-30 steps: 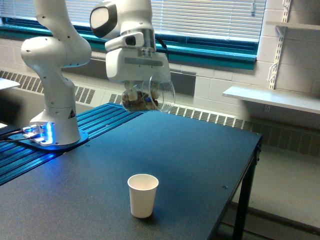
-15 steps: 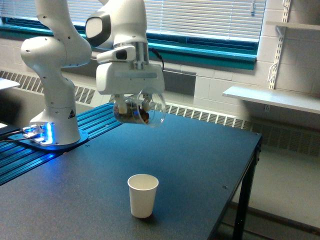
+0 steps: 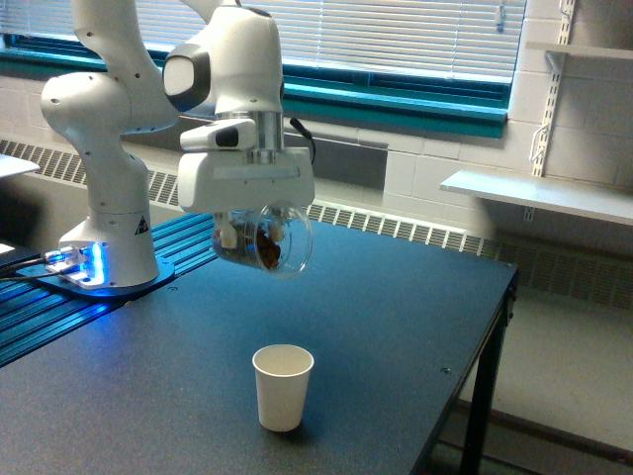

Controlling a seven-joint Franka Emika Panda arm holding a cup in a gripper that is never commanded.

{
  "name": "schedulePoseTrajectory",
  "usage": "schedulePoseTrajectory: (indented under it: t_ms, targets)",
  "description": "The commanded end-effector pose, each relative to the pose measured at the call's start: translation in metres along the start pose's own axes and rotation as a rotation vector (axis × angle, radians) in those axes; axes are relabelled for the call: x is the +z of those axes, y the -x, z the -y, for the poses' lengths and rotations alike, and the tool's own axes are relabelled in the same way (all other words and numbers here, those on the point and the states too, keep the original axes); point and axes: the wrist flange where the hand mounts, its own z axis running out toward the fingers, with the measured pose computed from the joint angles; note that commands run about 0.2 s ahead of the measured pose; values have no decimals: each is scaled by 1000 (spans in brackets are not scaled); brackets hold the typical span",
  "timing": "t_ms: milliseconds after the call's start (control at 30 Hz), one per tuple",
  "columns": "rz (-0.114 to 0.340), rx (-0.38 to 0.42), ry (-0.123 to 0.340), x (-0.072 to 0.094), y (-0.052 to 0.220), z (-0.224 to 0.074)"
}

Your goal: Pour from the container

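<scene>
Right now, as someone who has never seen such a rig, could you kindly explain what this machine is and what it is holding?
This is one picture from a camera off the arm. The white jointed robot arm stands on a dark table. Its pincer grips a small clear cup, tilted sideways in the air, with brown bits inside. Below it, standing upright on the table, is a white paper cup. Nothing is spilling yet.

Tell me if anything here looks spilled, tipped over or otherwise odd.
Nothing looks spilled. The clear container hangs tilted in the gripper above the table, its brown bits inside, as pouring would need. The white paper cup stands upright, and no bits show on the tabletop.
</scene>
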Motion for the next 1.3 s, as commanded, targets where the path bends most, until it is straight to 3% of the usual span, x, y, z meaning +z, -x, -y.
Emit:
schedulePoseTrajectory:
  t_ms: [33, 1300]
  targets:
    - [12, 2, 6, 8, 1, -3]
    - [67, -26, 97, 50, -5, 0]
